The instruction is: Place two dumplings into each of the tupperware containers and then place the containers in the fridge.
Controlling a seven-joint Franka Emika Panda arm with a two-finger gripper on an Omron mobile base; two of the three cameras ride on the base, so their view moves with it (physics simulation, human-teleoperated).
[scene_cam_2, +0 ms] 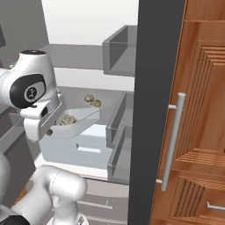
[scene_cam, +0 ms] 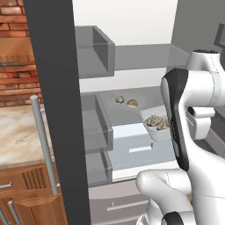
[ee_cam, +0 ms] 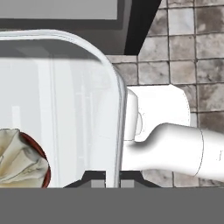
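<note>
The fridge (scene_cam: 57,110) stands open, showing its white interior and grey shelves. One tupperware container (scene_cam: 110,110) lies on a shelf with two dumplings (scene_cam: 125,101) in it. The second container (scene_cam_2: 81,118) hangs tilted just in front of that shelf, above the pale drawer (scene_cam: 132,140), and carries two more dumplings (scene_cam: 157,121). My gripper (ee_cam: 109,180) is shut on this container's rim (ee_cam: 118,109), with a fingertip on each side of the wall. Two dumplings show inside the held tray. In the left base view my forearm covers the hand.
Grey door bins (scene_cam: 94,48) line the open door, with the silver bar handle (scene_cam: 44,145) on its outer face. A wooden cabinet (scene_cam_2: 202,110) stands to the right. A brick wall (scene_cam: 13,52) and a counter (scene_cam: 17,132) are on the left, and tiled floor (ee_cam: 188,43) lies below.
</note>
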